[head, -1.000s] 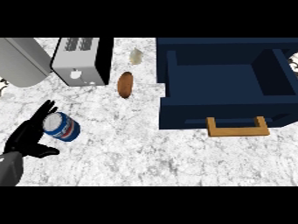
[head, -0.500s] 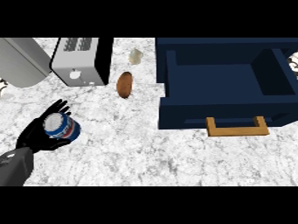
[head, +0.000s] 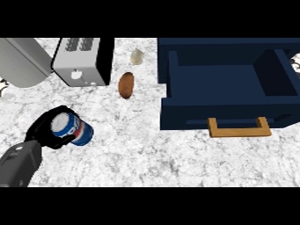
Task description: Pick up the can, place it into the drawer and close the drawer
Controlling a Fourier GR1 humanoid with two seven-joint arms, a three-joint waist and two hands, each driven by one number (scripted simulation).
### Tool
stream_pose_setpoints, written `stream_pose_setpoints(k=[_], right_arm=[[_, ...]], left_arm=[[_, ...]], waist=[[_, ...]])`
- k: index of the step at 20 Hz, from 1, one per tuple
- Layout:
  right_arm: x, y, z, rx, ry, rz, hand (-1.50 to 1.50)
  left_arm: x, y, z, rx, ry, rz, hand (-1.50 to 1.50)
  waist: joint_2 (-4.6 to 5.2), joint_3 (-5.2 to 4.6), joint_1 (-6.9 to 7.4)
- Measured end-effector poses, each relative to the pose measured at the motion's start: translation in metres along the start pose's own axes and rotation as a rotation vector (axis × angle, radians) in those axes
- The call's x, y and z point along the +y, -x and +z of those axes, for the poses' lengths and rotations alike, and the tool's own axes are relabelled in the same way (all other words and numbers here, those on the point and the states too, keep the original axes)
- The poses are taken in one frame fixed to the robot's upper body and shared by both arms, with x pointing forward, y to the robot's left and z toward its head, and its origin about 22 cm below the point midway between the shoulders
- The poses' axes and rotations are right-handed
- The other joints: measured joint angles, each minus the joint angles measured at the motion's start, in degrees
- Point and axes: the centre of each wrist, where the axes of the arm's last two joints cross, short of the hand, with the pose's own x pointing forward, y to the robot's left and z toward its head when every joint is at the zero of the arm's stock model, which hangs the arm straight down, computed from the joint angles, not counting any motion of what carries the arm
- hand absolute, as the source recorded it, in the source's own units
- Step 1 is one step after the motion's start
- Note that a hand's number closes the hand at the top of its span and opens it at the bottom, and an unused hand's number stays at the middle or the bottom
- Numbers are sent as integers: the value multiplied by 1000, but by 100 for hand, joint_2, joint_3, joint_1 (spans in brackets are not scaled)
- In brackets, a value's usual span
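One Hand Curled Round the Can, Drawer Standing Open

One view was all we had, the head view, looking steeply down at the marbled counter (head: pixel 178 158).

We saw the left hand (head: pixel 45 132) come in from the lower left edge on its grey forearm (head: pixel 12 165). Its black fingers and thumb were curled round the can (head: pixel 73 128), wrapping its left side and its top rim. The can was blue and white with a touch of red, and its pale top leaned toward the hand. We could not tell whether its base touched the counter or hung just above it.

Up and a little to the right of the hand, near but apart, lay a brown oval thing (head: pixel 126 85), too small for us to name. Further up from that stood a small pale object (head: pixel 137 56) we could not identify either.

Straight above the hand sat a toaster (head: pixel 82 61), silver-faced with dark sides, and left of it a large grey appliance (head: pixel 16 61) reaching the counter's edge.

Well apart to the hand's right stood the navy drawer (head: pixel 230 83), pulled open, its dark blue floor showing bare between its walls. Its wooden handle (head: pixel 239 128) pointed down toward the view's lower edge.

We saw no right hand.
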Motion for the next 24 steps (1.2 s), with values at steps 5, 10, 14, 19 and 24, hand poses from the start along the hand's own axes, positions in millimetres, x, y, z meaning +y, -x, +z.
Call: stream_pose_setpoints(k=[5,10,14,19,24], right_arm=[[-8,4,3,13,18,0,-150],[-5,-1,8,8,27,5,-150],[-5,-2,9,6,41,6,-150],[-3,-6,9,6,48,3,-150],[2,-4,6,9,46,1,-150]], left_arm=[[-13,-6,-14,-39,61,8,150],[-49,18,-30,-181,-93,75,150],[-81,18,-49,-249,-189,95,150],[-115,-13,-69,-318,-210,62,150],[-149,-59,-80,-358,-208,10,150]], waist=[[-26,7,58],[-53,13,107],[-78,20,168],[-94,21,188],[-82,17,168]])
